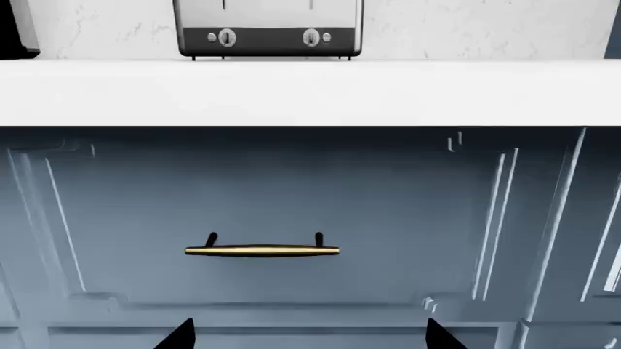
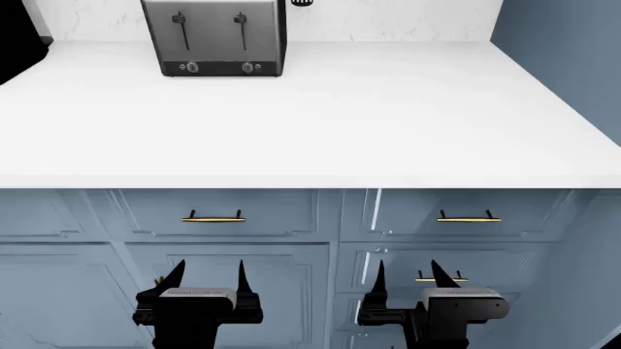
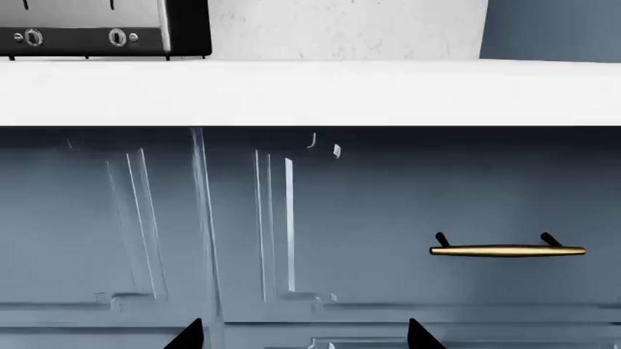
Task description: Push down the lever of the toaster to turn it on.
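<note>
My left gripper (image 2: 206,273) and right gripper (image 2: 406,273) low before blue drawers, fingers spread, holding nothing. White counter (image 2: 321,123) beyond. Far back left: brushed-steel toaster (image 2: 214,36), dark base strip, two knobs, black lever (image 2: 179,19) raised.

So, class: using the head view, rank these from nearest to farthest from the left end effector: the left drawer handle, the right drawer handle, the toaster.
1. Left drawer handle: just above the left end effector, under the counter edge.
2. Right drawer handle: same height, off to the right.
3. Toaster: at the counter's back, against the wall.
</note>
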Robot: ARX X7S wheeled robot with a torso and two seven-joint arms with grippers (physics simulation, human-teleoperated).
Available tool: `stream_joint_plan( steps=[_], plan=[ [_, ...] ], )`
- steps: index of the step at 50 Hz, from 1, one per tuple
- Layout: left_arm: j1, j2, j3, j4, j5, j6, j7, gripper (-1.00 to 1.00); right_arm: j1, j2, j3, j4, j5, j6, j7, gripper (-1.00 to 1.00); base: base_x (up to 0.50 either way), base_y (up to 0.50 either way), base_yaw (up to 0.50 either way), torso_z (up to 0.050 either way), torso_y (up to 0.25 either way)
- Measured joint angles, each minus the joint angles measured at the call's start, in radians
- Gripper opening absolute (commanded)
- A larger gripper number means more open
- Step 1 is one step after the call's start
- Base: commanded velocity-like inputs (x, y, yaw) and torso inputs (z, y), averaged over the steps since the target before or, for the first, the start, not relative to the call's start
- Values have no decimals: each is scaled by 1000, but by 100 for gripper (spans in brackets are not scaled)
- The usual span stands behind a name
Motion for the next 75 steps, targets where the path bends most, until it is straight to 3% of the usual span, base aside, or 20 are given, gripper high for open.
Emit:
stream_joint_plan(
  steps=[19,31,49,75],
  plan=[
    [7,-50,42,100,-49,-51,-29,100,14,45,-39,-31,36,29,52,100,0,0,0,32,0],
    [-68,-99,24,324,-122,-272,-43,100,85,99,-50,-193,60,199,62,100,0,0,0,50,0],
    [-352,-179,-36,545,-284,-675,-41,100,328,182,-57,-435,75,520,54,100,0,0,0,50,0],
    [-419,-203,-70,646,-355,-809,-71,100,378,214,-66,-533,96,615,56,100,0,279,0,5,0]
  ],
)
